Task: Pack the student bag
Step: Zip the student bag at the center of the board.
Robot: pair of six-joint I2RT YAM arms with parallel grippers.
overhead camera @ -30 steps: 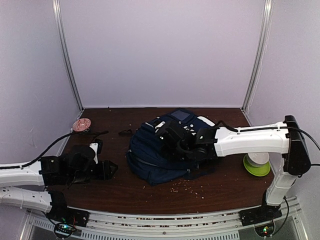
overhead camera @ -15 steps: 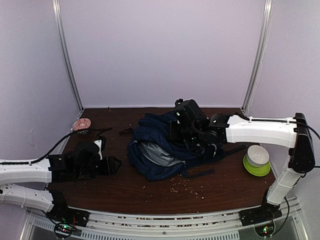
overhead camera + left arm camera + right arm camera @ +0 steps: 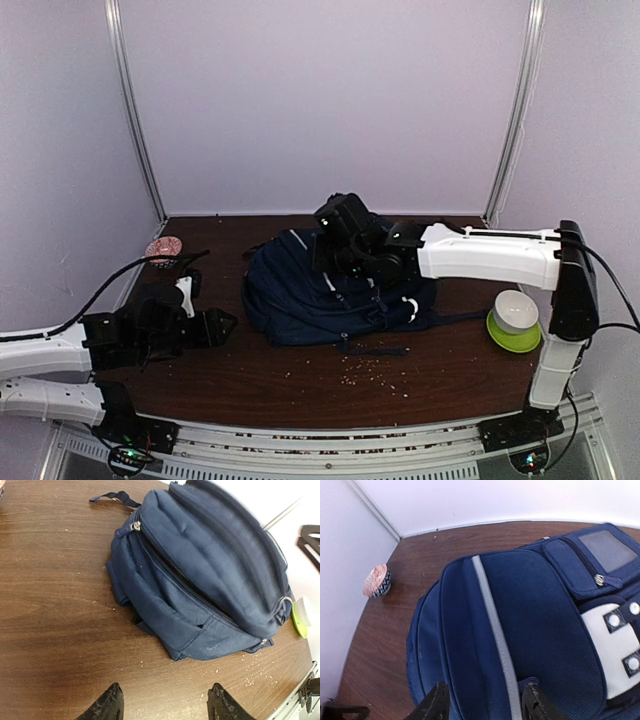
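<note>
Far off to the left of the left jaws, by the wall, sits a small patterned bowl [image 3: 163, 247]. It plays no part in the step.

The left gripper [image 3: 165, 705] hangs low over the table [image 3: 50, 630] with its jaws apart and nothing between them. The student bag [image 3: 200, 580] lies flat straight ahead of them, near but not touching. Its main zip is open, the flap lying loosely shut, and one zip pull [image 3: 135, 526] shows at the corner farthest ahead and slightly left of these jaws.

The right gripper [image 3: 485, 705] is over the bag's upper panel, jaws apart, with the grey stripe [image 3: 492, 630] running away between them. Whether the fingertips touch the fabric cannot be told. A pocket pull [image 3: 599, 579] lies ahead and to the right of these jaws.

The step in hand seems to be getting the bag open. To do it well, one gripper should pin the loose fabric close to the zip while the other closes squarely on the flap and draws it back. Otherwise the soft bag is likely to bunch or slide.

Well to the right of the right jaws, a green bowl [image 3: 513, 338] holds a white cup [image 3: 516, 308].
</note>
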